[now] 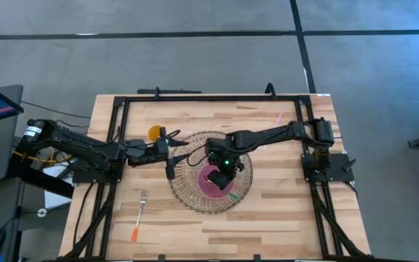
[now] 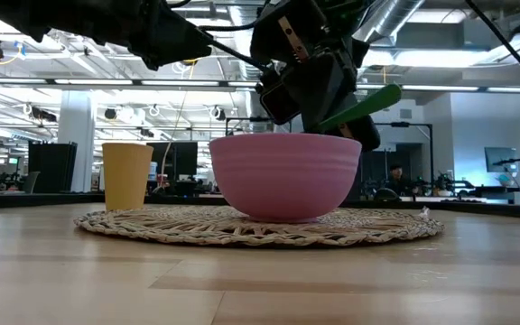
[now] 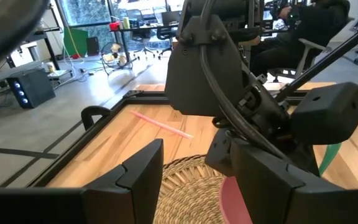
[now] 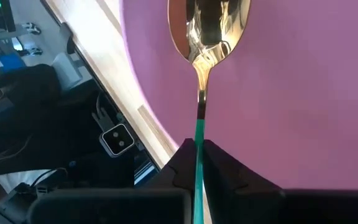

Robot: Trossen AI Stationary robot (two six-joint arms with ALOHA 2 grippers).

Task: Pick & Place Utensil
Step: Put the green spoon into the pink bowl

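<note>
A spoon with a shiny metal head and a green handle is in my right gripper, which hangs over the pink bowl. The bowl stands on its base on a round woven mat. In the high view my right gripper covers part of the bowl, and the handle's free end sticks out on its near side. My left gripper is open above the mat's left edge, beside the right arm. A fork with an orange handle lies flat on the table near the left front. My right gripper pinches the spoon's green handle between its two fingers, close to where the green meets the metal neck. The spoon runs lengthwise between the fingers, head pointing down into the bowl and free end slanting up. It is lifted; whether the head touches the bowl cannot be told.
A yellow paper cup stands upright behind the mat's left side, just behind my left arm. A pink straw lies near the far right corner. A black frame borders the table. Bare wood shows along the near side.
</note>
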